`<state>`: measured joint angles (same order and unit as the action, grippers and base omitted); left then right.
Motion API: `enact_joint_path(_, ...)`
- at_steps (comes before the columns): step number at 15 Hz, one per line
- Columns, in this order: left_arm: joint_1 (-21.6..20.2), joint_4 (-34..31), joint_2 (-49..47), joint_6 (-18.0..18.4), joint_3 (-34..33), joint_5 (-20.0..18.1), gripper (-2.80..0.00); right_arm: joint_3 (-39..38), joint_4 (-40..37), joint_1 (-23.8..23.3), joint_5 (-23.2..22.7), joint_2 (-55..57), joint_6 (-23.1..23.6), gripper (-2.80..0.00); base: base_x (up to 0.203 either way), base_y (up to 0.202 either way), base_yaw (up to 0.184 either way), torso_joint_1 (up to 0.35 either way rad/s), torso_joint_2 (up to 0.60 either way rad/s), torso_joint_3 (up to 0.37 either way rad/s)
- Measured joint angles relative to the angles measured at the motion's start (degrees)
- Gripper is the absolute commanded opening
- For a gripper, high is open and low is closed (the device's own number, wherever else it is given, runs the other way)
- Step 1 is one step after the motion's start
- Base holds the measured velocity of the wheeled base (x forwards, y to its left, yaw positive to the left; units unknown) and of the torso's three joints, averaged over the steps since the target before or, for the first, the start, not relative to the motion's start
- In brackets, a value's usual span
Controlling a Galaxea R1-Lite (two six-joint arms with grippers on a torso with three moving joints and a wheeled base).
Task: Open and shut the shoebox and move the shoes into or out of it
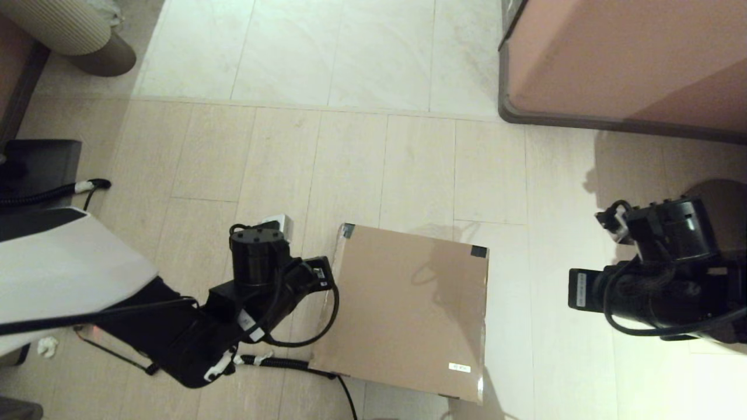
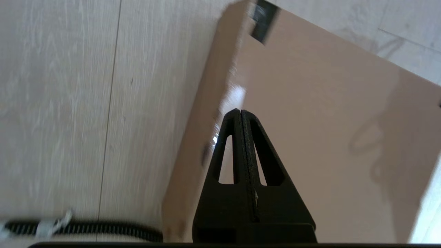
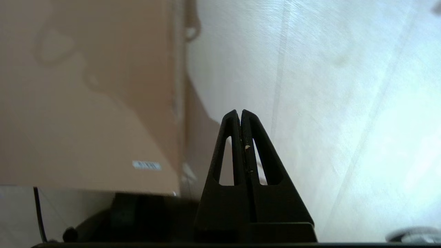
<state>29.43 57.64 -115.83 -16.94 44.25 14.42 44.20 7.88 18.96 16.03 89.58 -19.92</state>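
Note:
The shoebox [image 1: 408,309] lies on the floor with its brown flap lid down flat. Black tape [image 1: 478,251] marks its two far corners and a small white label [image 1: 459,367] sits near its front right corner. No shoes show in any view. My left arm [image 1: 262,274] hangs beside the box's left side. In the left wrist view the left gripper [image 2: 240,111] is shut and empty, its tip over the lid's left edge [image 2: 227,93]. My right arm [image 1: 653,286] is off to the right. The right gripper [image 3: 240,111] is shut and empty over bare floor, apart from the box [image 3: 86,103].
A large pinkish-brown cabinet [image 1: 630,58] fills the far right corner. A black coiled cable [image 1: 280,361] runs along the floor by the box's front left corner. A dark seat [image 1: 41,169] and a striped round object [image 1: 64,23] stand at the left.

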Motion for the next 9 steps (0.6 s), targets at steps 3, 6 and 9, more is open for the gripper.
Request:
enact_joint_path(3, -3.6, 3.0, -5.7, 1.6, 3.7, -2.8, -2.8, -2.3, 14.7, 2.1, 0.6, 8.7, 2.7, -2.8, 0.0, 0.0, 0.0, 0.0, 0.0, 0.0)
enact_joint_path(6, -6.8, 7.7, -12.3, 5.0, 6.9, -3.0, -2.8, -3.3, 26.1, 2.9, 0.6, 18.1, 6.4, -2.8, 0.0, 0.0, 0.0, 0.0, 0.0, 0.0)
enact_joint_path(9, -8.7, 8.8, -15.9, 6.1, 7.3, -3.1, -2.8, -3.3, 35.5, 2.4, 0.5, 26.2, 9.1, -2.8, 0.0, 0.0, 0.0, 0.0, 0.0, 0.0)
